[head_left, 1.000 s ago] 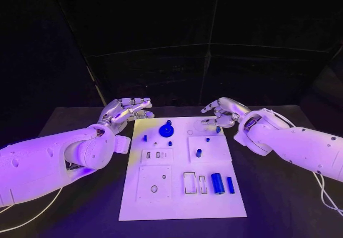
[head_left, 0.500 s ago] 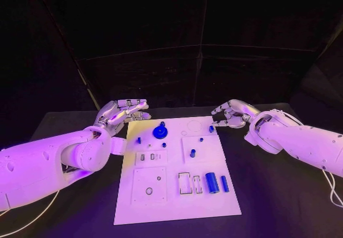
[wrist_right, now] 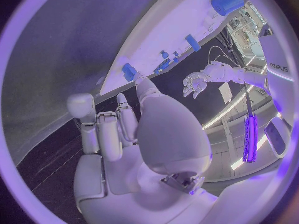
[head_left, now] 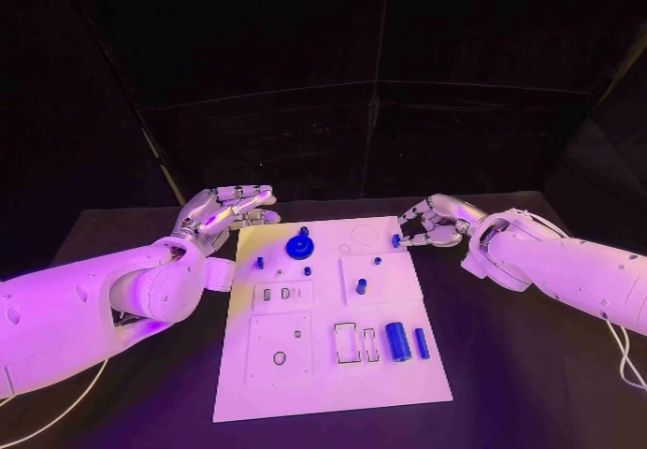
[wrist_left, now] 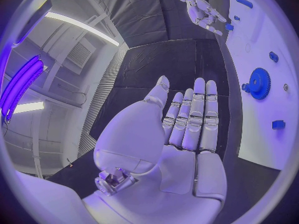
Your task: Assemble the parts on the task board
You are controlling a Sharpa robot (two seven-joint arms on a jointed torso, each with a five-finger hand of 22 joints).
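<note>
The white task board (head_left: 330, 374) lies in the middle of the table. A blue gear (head_left: 299, 246) stands near its far end, with small blue pegs (head_left: 362, 287) around it. A blue cylinder (head_left: 396, 341) and a thin blue bar (head_left: 422, 343) lie at the near right. My right hand (head_left: 432, 224) hovers at the board's far right edge. Its thumb tip (wrist_right: 140, 80) is right beside a small blue part (wrist_right: 129, 71), and its other fingers stay apart from the part. My left hand (head_left: 222, 210) hangs open, fingers straight, off the far left corner and holds nothing.
Empty slots (head_left: 357, 343) and a raised square with a hole (head_left: 280, 357) mark the board's near half. Black table (head_left: 525, 374) surrounds the board on every side. In the left wrist view the gear (wrist_left: 258, 83) sits to the right of my fingertips (wrist_left: 199, 84).
The camera has shifted. My right hand has come down closer to the small blue part at the board's far right edge. The left hand stays about where it was.
</note>
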